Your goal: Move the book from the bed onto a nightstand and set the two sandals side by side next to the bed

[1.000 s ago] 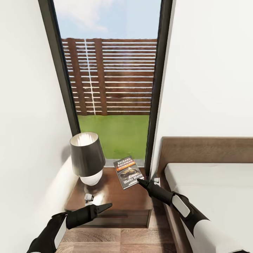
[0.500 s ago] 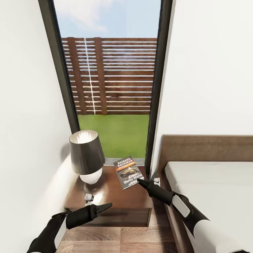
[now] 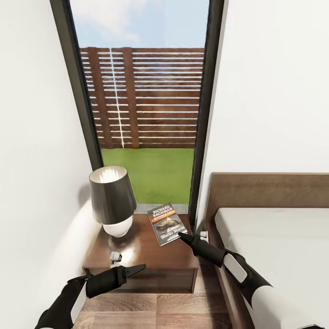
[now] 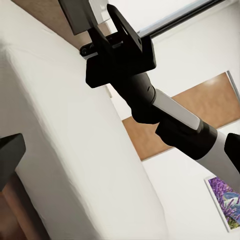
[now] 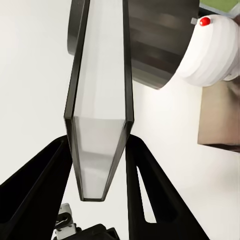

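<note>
A: Where's the book?

B: In the right gripper, held above the nightstand, cover up, tilted. It hangs in the gripper, not touching the lamp. Its far edge shows in front of the window frame.

A: Right gripper?

B: Tip is at the book's near corner, on the bed side of the nightstand. In the right wrist view the two dark fingers straddle the book seen edge-on, pale page block between dark covers. The fingers flank it closely and are clamped on it. The lamp shows beyond the book there, white base with a red dot.

A: Left gripper?

B: Over the nightstand's front edge, pointing toward the bed, well apart from the book. Fingers are wide apart, seen side-on in the head view. Can't tell more. The left wrist view shows a dark finger at each side edge, plus the mattress and the right arm.

A: Anything on the nightstand?

B: Just the lamp; the small white piece in front of it is part of the left gripper.

A: Sandals?

B: Can't place them from these views.
</note>
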Robot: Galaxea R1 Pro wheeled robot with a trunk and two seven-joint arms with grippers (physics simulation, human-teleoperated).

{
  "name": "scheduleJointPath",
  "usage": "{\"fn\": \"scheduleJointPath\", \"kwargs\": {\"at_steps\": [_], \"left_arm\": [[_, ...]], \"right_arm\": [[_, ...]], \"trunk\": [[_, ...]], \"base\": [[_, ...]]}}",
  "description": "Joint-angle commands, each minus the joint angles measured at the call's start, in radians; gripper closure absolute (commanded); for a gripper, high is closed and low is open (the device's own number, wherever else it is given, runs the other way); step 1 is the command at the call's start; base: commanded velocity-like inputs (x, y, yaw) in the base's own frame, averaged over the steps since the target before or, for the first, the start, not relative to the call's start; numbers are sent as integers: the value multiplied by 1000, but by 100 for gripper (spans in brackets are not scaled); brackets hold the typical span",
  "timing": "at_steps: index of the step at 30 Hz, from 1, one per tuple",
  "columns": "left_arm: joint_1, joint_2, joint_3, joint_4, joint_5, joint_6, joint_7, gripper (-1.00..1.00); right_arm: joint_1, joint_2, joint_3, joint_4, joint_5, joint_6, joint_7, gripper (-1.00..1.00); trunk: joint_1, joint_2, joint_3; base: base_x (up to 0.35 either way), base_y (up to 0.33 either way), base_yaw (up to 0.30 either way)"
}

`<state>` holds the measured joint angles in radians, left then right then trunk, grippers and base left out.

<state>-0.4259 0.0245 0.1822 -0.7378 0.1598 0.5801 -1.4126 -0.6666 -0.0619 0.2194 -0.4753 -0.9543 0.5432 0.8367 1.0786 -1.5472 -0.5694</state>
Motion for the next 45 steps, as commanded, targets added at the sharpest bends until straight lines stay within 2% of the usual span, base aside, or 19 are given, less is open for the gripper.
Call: {"fn": "scheduleJointPath", "kwargs": {"at_steps": [1, 34, 45], "left_arm": [[-1, 0, 0, 0, 1, 11, -3, -100], [-1, 0, 0, 0, 1, 9, 1, -100], [-1, 0, 0, 0, 1, 9, 2, -100]], "right_arm": [[-1, -1, 5, 0, -12, 8, -1, 100], [-1, 0, 5, 0, -12, 8, -2, 100], [-1, 11, 6, 0, -12, 9, -4, 100]], "trunk": [[4, -8, -4], [130, -239, -108], [130, -239, -108]], "base": [[0, 0, 0], [0, 0, 0], [0, 0, 0]]}}
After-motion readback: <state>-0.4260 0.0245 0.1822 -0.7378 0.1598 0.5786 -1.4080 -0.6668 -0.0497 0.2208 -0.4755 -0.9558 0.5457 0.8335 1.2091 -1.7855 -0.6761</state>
